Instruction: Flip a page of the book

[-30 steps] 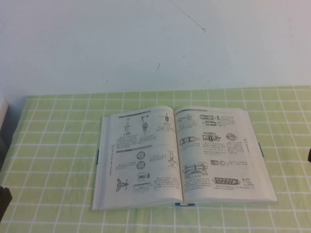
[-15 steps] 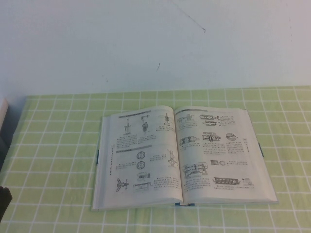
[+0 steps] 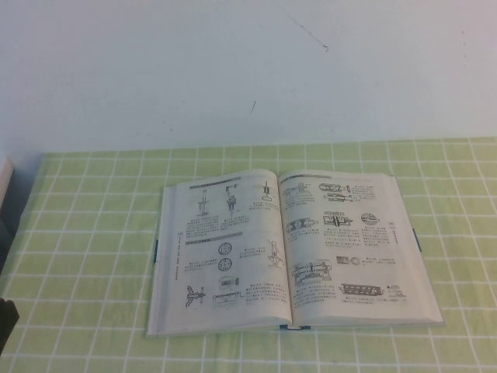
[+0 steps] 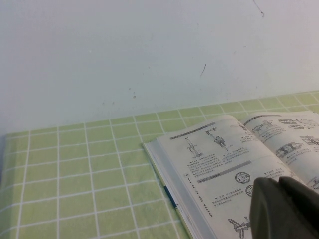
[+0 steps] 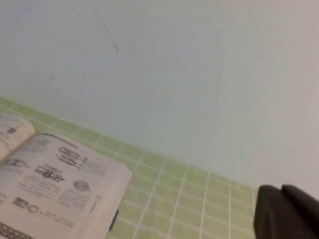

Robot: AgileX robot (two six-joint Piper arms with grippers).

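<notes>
The book (image 3: 287, 252) lies open and flat on the green checked cloth, blue-grey cover edges showing at its sides. Its right-hand leaf, the page (image 3: 349, 241), faces up with rows of small mechanical drawings and lies flat. The left leaf shows drawings and text. My left gripper (image 3: 6, 322) is held well above the table's near left corner, well clear of the book. In the left wrist view its fingers are together and empty (image 4: 278, 183), with the book (image 4: 214, 164) behind them. My right gripper (image 5: 281, 189) is shut and empty, off to the book's (image 5: 55, 179) right, outside the high view.
The green checked tablecloth (image 3: 85, 233) covers the table up to a pale wall (image 3: 248, 70) at the back. A pale and dark object (image 3: 4, 194) stands at the far left edge. Open cloth lies on both sides of the book.
The dark tip of my right gripper, seen at the high view's right edge one second ago, has moved out of that view. The book and left gripper have not moved.
</notes>
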